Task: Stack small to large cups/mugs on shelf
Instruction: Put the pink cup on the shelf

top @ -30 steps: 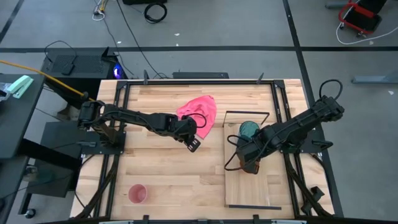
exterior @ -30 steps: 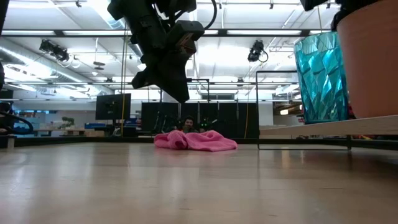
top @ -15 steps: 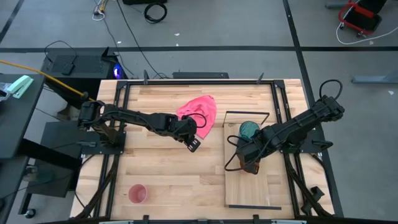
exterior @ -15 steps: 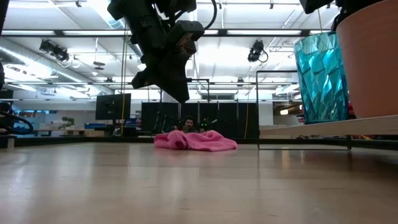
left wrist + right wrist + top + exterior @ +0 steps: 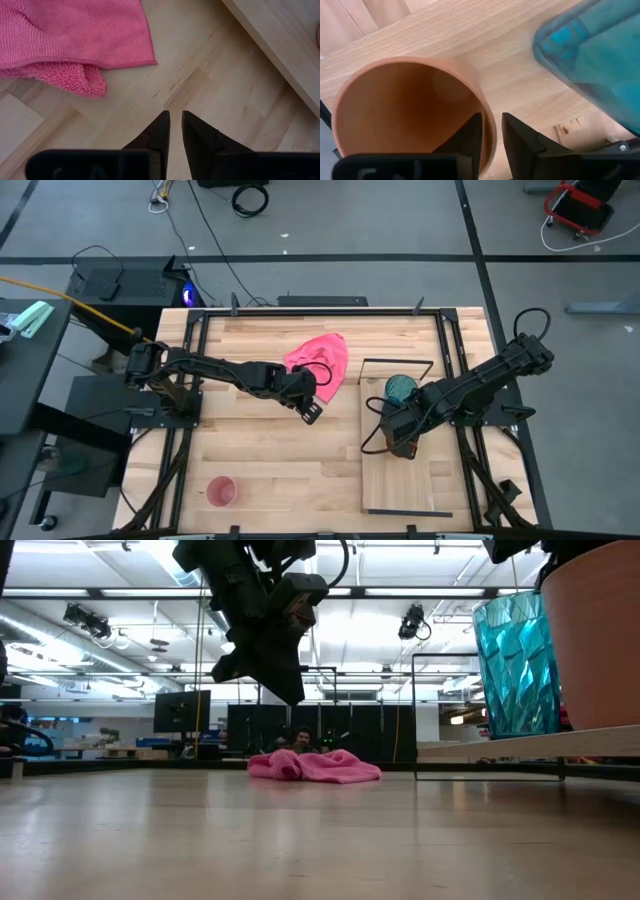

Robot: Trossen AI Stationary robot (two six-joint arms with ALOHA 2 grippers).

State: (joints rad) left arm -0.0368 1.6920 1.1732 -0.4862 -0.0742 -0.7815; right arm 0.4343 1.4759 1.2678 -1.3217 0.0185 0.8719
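Gripper opening around rim, orange-brown cup [image 5: 395, 110] upright.

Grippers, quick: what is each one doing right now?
Left gripper: shut, empty, above the table near the pink cloth.
Right gripper: opening on the orange-brown cup's rim.

Left arm reaches from left edge of high view toward frame centre, elbow slightly raised, wrist angled down-right. Left gripper [image 5: 310, 411] hangs above table; in low view it sits upper centre-left [image 5: 285, 680], well clear of surface. Fingers [image 5: 159, 131] nearly closed, narrow gap between tips, nothing between them.

Right arm enters from right edge of high view, stretches down-left toward centre-right. Right gripper [image 5: 402, 444] low; fingers [image 5: 470, 131] straddle rim of orange-brown cup [image 5: 405, 107], one inside, one outside.
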